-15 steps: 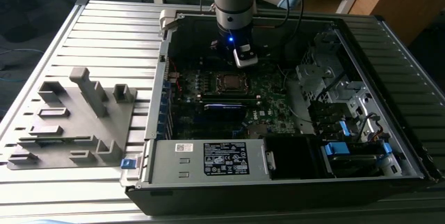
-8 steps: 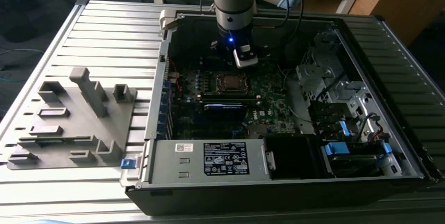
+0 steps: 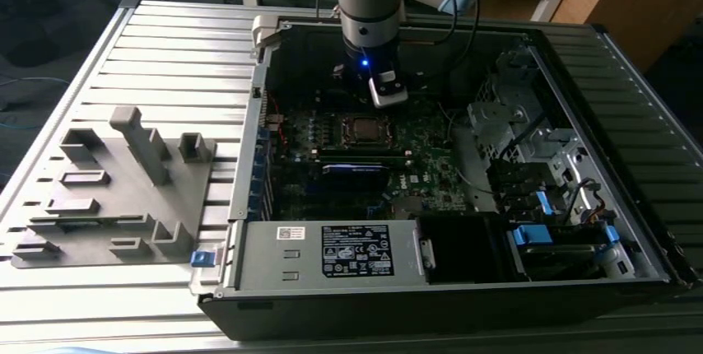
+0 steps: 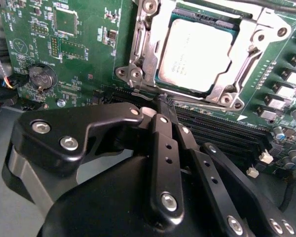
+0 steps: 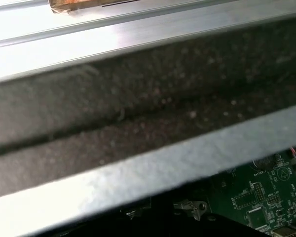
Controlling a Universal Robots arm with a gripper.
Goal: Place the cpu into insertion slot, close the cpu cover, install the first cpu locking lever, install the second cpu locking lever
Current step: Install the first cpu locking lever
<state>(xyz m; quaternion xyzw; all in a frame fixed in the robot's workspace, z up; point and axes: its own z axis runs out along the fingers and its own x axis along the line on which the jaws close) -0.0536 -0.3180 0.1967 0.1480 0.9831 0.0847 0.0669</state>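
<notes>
Cpu [image 4: 197, 49] seated in insertion slot [image 3: 344, 130], cpu cover [image 4: 246, 57] down over its edges. Gripper [image 4: 159, 106] hangs just beside the socket frame, fingers [image 4: 164, 138] drawn together, holding nothing. Lever work likely needs a low, steady push, clear of the circuit board [image 4: 79, 59].

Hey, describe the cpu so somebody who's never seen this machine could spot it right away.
Inside the open computer case, find the green circuit board. On it sits a silver cover with a square opening. The cpu is the flat square showing through that opening, plain pale metal, unlike the long black slots beside it.
</notes>
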